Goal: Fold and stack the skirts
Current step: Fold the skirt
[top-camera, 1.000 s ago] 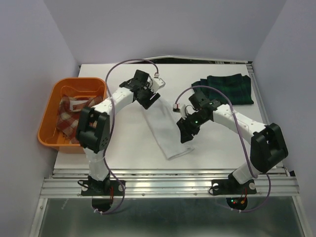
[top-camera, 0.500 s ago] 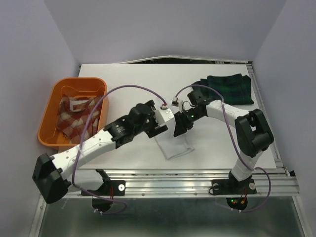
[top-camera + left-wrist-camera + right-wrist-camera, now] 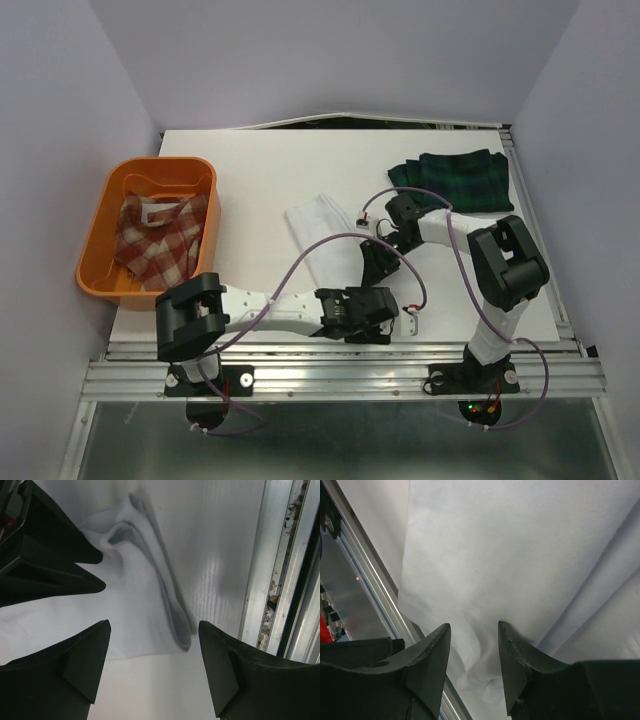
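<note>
the left gripper (image 3: pixel 152 645) lies low near the front edge of the white table (image 3: pixel 250 170), its two dark fingers spread wide with nothing between them. just ahead of its fingertips is the plain white skirt (image 3: pixel 135 595), lying flat on the table with a soft rolled fold along the edge toward the gripper's right finger. beyond that finger runs a metal rail (image 3: pixel 280 580) at the table's edge. the right gripper (image 3: pixel 472 635) reaches in from the far side of the same white skirt, tips pointing down at the cloth and facing the left gripper. its fingers stand partly apart, and the cloth puckers up where the tips meet it. whether they are actually pinching the fabric cannot be told. behind the right gripper, further back on the table, sits the dark green-navy plaid skirt (image 3: pixel 455 180), folded and well apart from both grippers. far off to the left gripper's outer side, the red-and-tan plaid skirt (image 3: pixel 160 235) lies crumpled inside an orange basket (image 3: pixel 98 235).
</note>
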